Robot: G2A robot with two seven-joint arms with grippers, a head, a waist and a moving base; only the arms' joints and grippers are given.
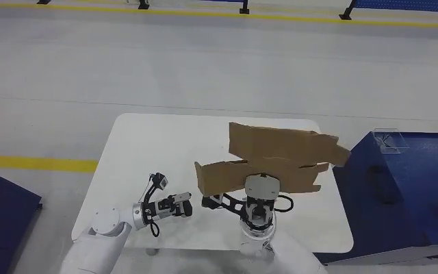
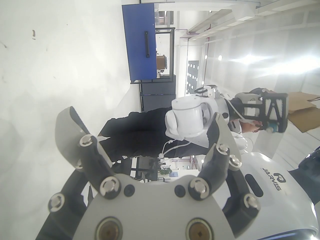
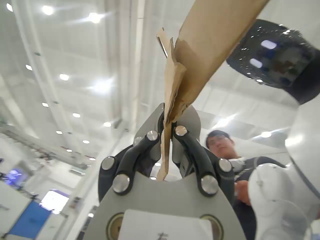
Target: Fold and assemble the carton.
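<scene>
Holding the carton (image 1: 280, 154) by one edge, my right pincer (image 3: 171, 122) is clamped firmly on it. In the right wrist view I see both fingers (image 3: 151, 126) pressed against a thin, crumpled lip of brown cardboard, which also runs back between them toward the palm. Beyond the fingertips the carton widens into a broad flat panel that leans off to one side of the pincer.

From the top view I read the right pincer as pointing upward over the near part of the white table (image 1: 157, 151). The carton stands above it, flattened, with two long panels showing. One lies beyond the pincer, away from me, and has a notched end. The other sits right at the pincer, with short flaps along its edge. The cardboard spreads out to both sides of the grip. The end on the pincer's outer side reaches toward a blue cabinet (image 1: 393, 185) that stands beside the table.

My left pincer (image 2: 143, 123) is spread wide, with nothing between its fingers (image 2: 68, 118). In the top view it sits low over the near side of the table, aimed sideways at the right arm, close to it but apart from the carton. Straight ahead of its parted tips I can see the right arm's white wrist joint (image 2: 187, 118). Past that joint is the right pincer, with the cardboard on the side away from the tabletop.
</scene>
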